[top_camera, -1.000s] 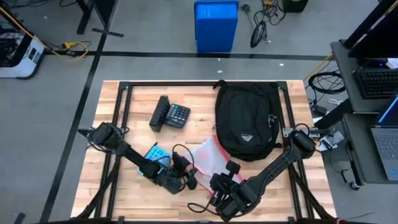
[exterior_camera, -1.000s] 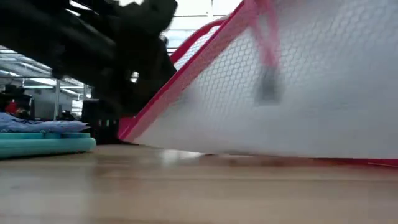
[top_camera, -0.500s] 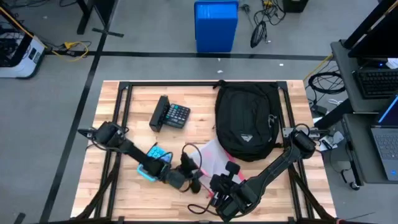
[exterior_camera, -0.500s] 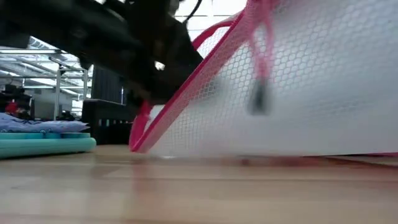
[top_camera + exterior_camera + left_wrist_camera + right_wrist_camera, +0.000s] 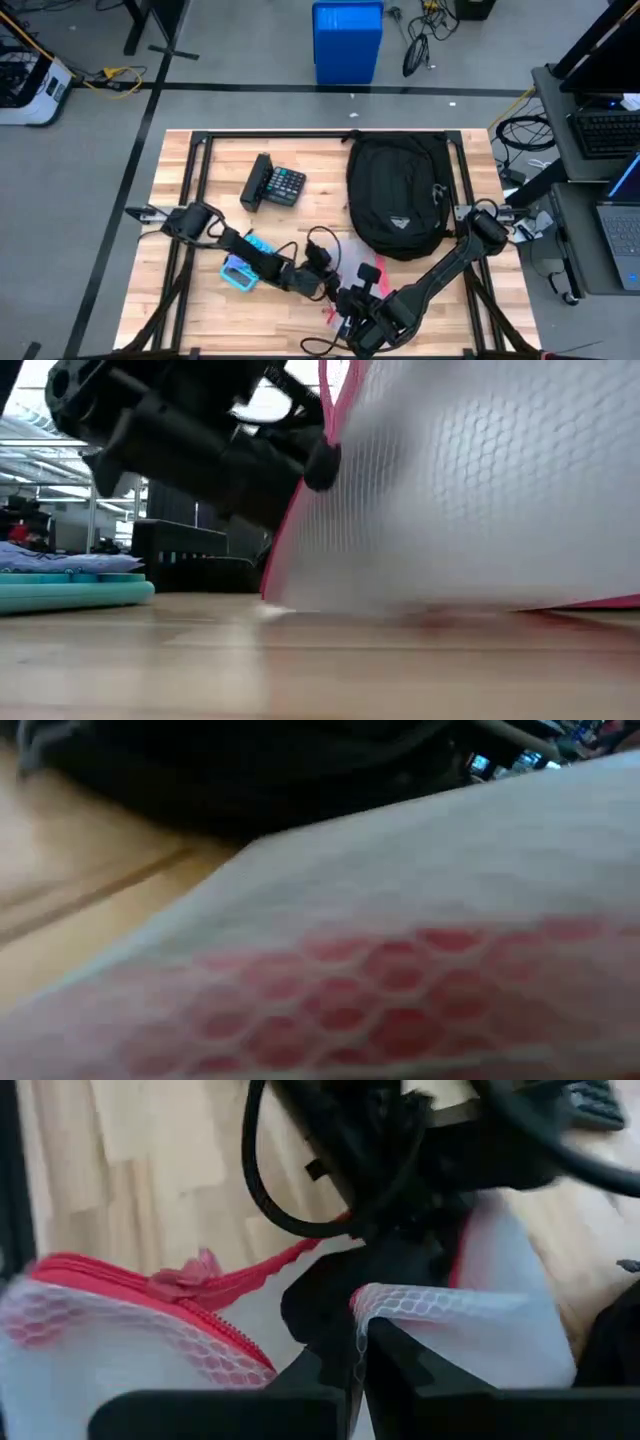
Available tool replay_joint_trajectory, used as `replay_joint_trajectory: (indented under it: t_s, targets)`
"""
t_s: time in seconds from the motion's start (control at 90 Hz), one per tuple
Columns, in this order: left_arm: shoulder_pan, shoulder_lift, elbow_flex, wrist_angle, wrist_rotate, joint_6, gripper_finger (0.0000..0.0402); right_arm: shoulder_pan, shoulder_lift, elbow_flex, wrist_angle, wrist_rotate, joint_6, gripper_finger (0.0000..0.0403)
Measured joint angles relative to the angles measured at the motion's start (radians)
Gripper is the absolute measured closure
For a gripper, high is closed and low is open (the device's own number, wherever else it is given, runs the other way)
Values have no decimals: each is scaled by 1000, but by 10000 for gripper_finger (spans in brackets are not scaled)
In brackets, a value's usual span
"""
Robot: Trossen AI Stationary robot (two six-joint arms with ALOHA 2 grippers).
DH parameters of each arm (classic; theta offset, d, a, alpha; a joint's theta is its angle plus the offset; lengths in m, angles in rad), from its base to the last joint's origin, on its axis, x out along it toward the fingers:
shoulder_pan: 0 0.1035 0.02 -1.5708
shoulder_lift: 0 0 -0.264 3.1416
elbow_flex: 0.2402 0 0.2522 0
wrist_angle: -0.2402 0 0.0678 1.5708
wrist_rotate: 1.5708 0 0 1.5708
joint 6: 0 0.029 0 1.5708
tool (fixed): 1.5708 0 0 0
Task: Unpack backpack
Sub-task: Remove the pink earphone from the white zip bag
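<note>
A black calculator (image 5: 275, 185) lies on the wooden table (image 5: 220, 160), upper left of the middle. A blue bin (image 5: 347, 42) stands on the floor at the top. A teal pad (image 5: 240, 272) lies low on the table.

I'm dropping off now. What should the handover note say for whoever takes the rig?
Right gripper: at the near table edge, seems shut on the mesh pouch.
Left gripper: against the same pouch, grip not visible.
Backpack: lying flat, far right of the table.
Done: pouch, calculator and teal flat item are out on the table.
Left: probably set the pouch down, then check the backpack for more.
</note>
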Motion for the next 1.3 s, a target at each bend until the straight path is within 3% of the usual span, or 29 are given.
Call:
replay_joint_trajectory:
  t_s: [0.211, 0.478, 0.689, 0.8, 0.944, 1.3]
  targets:
    - [5, 29, 99, -48, 4, 176, 236, 13, -2, 0, -4, -36, -66, 403]
    - [8, 44, 111, -114, 31, 192, 221, 10, 0, 0, 1, -27, -77, 403]
    - [10, 44, 111, -103, 86, 217, 221, 8, 0, 0, 8, -17, -84, 403]
    - [22, 44, 111, -105, 180, 241, 226, 8, 0, 0, 13, -20, -95, 403]
    - [34, 44, 111, -110, 234, 241, 251, 5, 0, 0, 12, -26, -103, 403]
    - [33, 44, 110, -108, 293, 237, 375, 6, 0, 0, 13, -39, -103, 403]
